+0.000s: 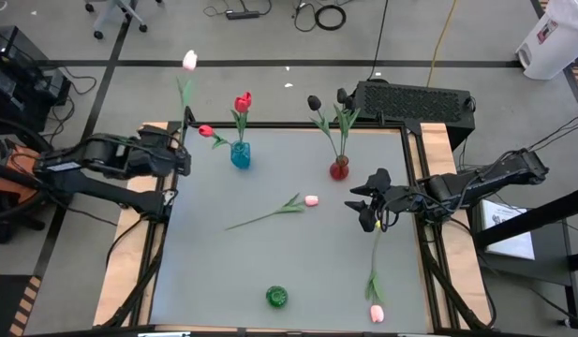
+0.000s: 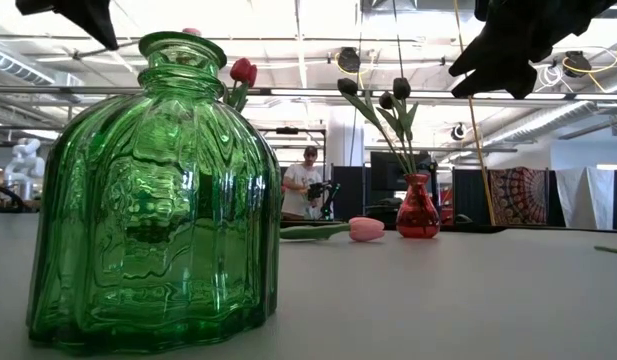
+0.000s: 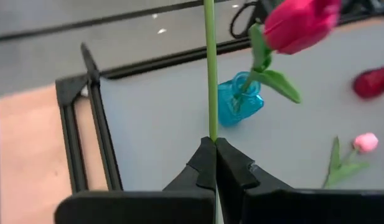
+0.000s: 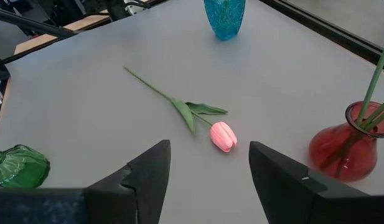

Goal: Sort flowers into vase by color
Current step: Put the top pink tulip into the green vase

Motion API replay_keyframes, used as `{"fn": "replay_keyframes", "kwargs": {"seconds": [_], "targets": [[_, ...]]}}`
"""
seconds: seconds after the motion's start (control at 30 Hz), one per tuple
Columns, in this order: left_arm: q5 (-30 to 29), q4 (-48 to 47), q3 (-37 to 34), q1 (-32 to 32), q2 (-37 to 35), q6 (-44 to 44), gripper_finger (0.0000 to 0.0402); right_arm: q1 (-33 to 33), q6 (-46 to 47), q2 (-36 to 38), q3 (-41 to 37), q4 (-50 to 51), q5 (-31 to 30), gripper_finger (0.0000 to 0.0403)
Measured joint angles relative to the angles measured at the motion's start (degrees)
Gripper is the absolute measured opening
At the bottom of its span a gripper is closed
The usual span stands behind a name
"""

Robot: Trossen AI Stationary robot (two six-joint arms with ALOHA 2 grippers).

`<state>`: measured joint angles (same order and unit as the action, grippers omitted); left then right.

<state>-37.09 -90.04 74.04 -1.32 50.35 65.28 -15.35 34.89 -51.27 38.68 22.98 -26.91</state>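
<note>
Holding a pink tulip point(image 1: 188, 62) by its stem in my pinched left claw point(image 1: 183, 161), just beside the blue vase point(image 1: 240, 155), which is carrying red ones; my right claw point(image 1: 368, 199) is hanging partly open, empty. Two pink tulips, one point(image 1: 310, 200) mid-tabletop, are still waiting; the green vase point(image 1: 276, 297) is standing empty.

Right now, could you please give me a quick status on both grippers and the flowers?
Left gripper shut on pink tulip stem, raised at table's left edge. Right gripper open above loose pink tulip. Another pink tulip lies near front edge. Nothing blocking.
</note>
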Motion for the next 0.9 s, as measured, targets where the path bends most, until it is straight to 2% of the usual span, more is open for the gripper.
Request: {"fn": "replay_keyframes", "kwargs": {"seconds": [0.3, 0.43, 0.63, 0.9], "targets": [[2.6, 0.2, 5.9, 0.0, -5.5, -13.4, 0.0000, 0.0, 0.0, 0.0, 0.0, 0.0, 0.0, 0.0210], [4.6, 3.3, 7.8, 0.0, -7.6, -21.5, 0.0000, 0.0, 0.0, 0.0, 0.0, 0.0, 0.0, 0.0210], [15.0, 14.1, 8.2, 0.0, -8.9, -36.1, 0.0000, 0.0, 0.0, 0.0, 0.0, 0.0, 0.0, 0.0210], [28.2, 28.5, 8.2, 0.0, -8.3, -43.6, 0.0000, 0.0, 0.0, 0.0, 0.0, 0.0, 0.0, 0.0210]]}}
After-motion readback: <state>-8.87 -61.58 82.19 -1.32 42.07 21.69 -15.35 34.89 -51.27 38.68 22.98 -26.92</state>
